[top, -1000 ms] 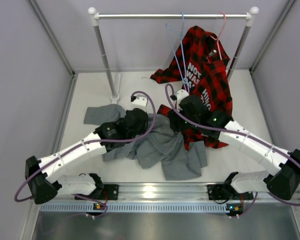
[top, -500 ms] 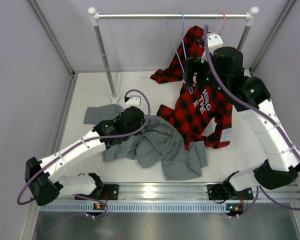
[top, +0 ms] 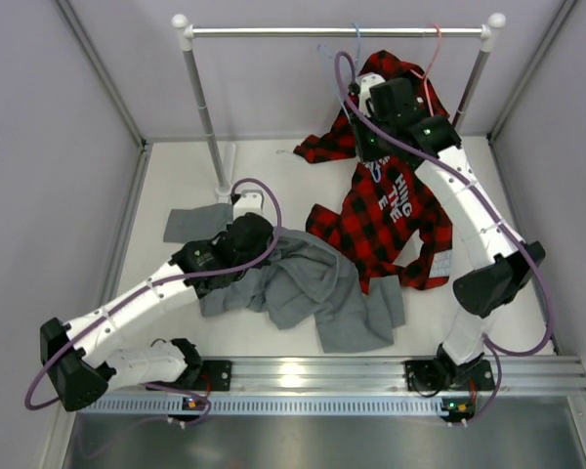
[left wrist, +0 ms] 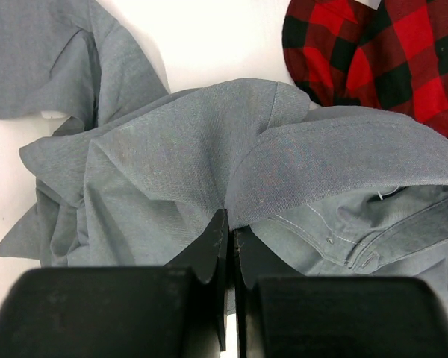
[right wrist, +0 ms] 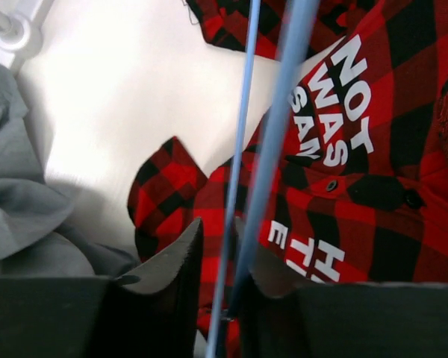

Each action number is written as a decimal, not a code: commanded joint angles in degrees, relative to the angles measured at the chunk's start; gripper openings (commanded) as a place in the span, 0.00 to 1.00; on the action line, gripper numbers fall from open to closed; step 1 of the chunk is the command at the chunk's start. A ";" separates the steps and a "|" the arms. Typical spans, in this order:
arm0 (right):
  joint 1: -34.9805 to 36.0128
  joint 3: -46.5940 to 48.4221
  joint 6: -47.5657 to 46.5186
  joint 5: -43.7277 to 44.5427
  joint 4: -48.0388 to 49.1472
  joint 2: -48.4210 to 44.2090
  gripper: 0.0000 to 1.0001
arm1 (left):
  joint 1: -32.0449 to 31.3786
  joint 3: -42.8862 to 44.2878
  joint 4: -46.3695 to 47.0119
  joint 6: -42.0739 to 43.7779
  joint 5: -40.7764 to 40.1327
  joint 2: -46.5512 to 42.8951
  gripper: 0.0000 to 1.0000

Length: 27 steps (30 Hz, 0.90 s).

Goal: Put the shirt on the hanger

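We take the rail (top: 337,31) across the far end of the table (top: 166,176) as our marker. The shirt (top: 322,288), plain grey, lies crumpled flat on the table well in front of the rail, below its middle stretch, with one sleeve spread toward the rail's left post. The left gripper (left wrist: 228,224) sits at the shirt's end nearer that post. Its fingers are pressed together with a fold of the grey cloth pinched between the tips, and the collar seam shows just beside them. The hanger (top: 355,41), thin and light blue, hangs by its hook from the rail, right of centre. The right gripper (right wrist: 216,239) is raised up just beneath the rail at the hanger, and the blue wire (right wrist: 243,112) runs down through the narrow gap between its fingers. They are still closing and do not clamp the wire yet. A red-and-black plaid shirt (top: 400,195) with white lettering drapes from a pink hanger (top: 432,49) farther right on the rail, its lower part resting on the table beside the shirt.
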 commanded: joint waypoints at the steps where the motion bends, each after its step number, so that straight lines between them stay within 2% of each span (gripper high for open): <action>1: -0.80 4.51 -0.40 -0.93 0.18 -0.64 0.18 | 0.10 -0.16 -0.83 -0.35 -1.37 -1.21 0.00; 2: -0.89 4.68 -0.49 -0.57 0.35 -0.47 0.13 | 0.10 -0.34 -0.83 -0.26 -1.19 -1.21 0.00; 4: -0.89 4.42 -0.40 -0.74 0.97 -0.64 0.12 | 0.10 -0.69 -0.83 -0.08 -1.28 -1.30 0.00; 5: -0.89 4.33 -0.40 -0.92 1.06 -0.81 0.14 | 0.10 -0.95 -0.83 -0.08 -1.28 -1.39 0.00; 6: -0.89 4.42 -0.31 -0.84 1.15 -0.90 0.23 | 0.10 -1.04 -0.83 -0.08 -1.45 -1.21 0.00; 10: -0.89 4.77 -0.31 -0.75 1.24 -0.64 0.26 | 0.10 -1.39 -0.66 -0.08 -1.02 -0.77 0.00; 13: -0.89 4.77 -0.05 -0.57 1.24 -0.55 0.19 | 0.10 -1.57 -0.66 -0.08 -1.02 -0.77 0.00; 14: -0.89 4.77 0.04 -0.57 1.32 -0.55 0.11 | 0.10 -1.57 -0.74 -0.08 -0.93 -0.60 0.00; 15: -0.89 4.77 -0.05 -0.31 1.41 -0.64 0.08 | 0.10 -1.65 -0.75 -0.08 -0.93 -0.51 0.00; 20: -0.80 4.77 0.65 -0.57 2.73 -1.60 0.00 | 0.10 -1.92 -0.66 -0.61 -1.37 -0.42 0.00; 27: -0.80 4.51 3.11 -1.45 6.85 -4.77 0.00 | 0.10 -1.57 -0.75 -2.80 -3.56 -0.77 0.00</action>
